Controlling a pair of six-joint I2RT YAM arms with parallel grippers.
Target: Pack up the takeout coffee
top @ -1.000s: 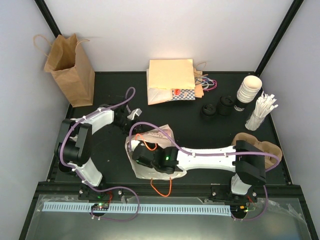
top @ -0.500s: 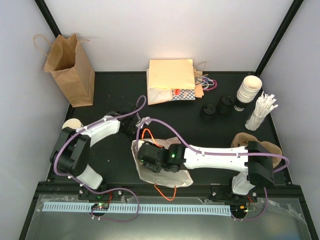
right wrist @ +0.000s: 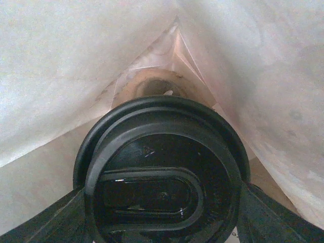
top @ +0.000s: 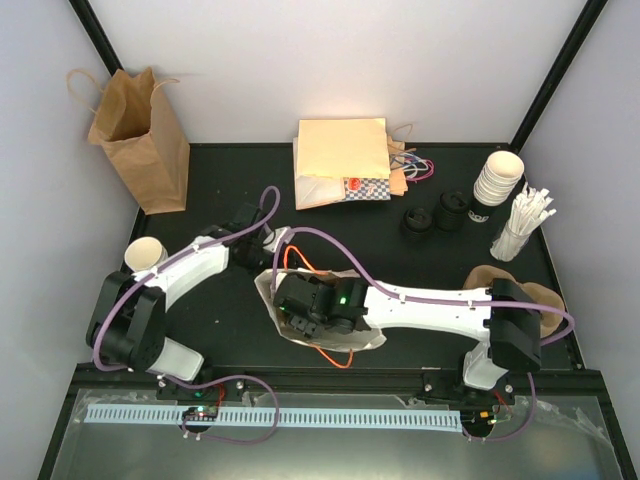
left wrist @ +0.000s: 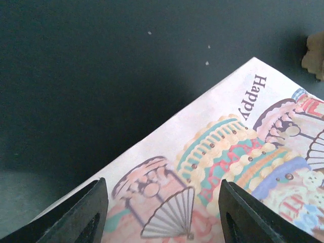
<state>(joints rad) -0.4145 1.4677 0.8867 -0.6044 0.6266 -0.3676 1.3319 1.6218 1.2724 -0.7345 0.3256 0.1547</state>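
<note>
Two claws work at one white paper bag printed with cakes and fans (top: 268,292), which lies on the black tabletop (top: 230,180) near the front edge.

The right claw (right wrist: 164,217) is buried inside the bag and pinches the cream paper takeout coffee cup with a round black plastic lid (right wrist: 162,167). A dark finger (right wrist: 55,217) presses in at each side of the lid's rim, with the bag's pale walls (right wrist: 76,61) closing to a crease behind it. The lid faces back toward the wrist camera, nearly face-on, so the cup's long axis runs along the claw's own line with the base pointing deeper into the bag. The cup's paper wall is hidden behind the lid.

The left claw (left wrist: 162,212) is spread, its two fingers wide apart with nothing between them, over the bag's printed face (left wrist: 228,152) close to its edge. I cannot tell whether it touches the paper.

From above, the right arm stretches low and nearly straight from its base at the right, leftward into the bag's mouth. The left arm angles away and rightward from its base, and the left claw (top: 252,232) sits at the bag's far left corner.
</note>
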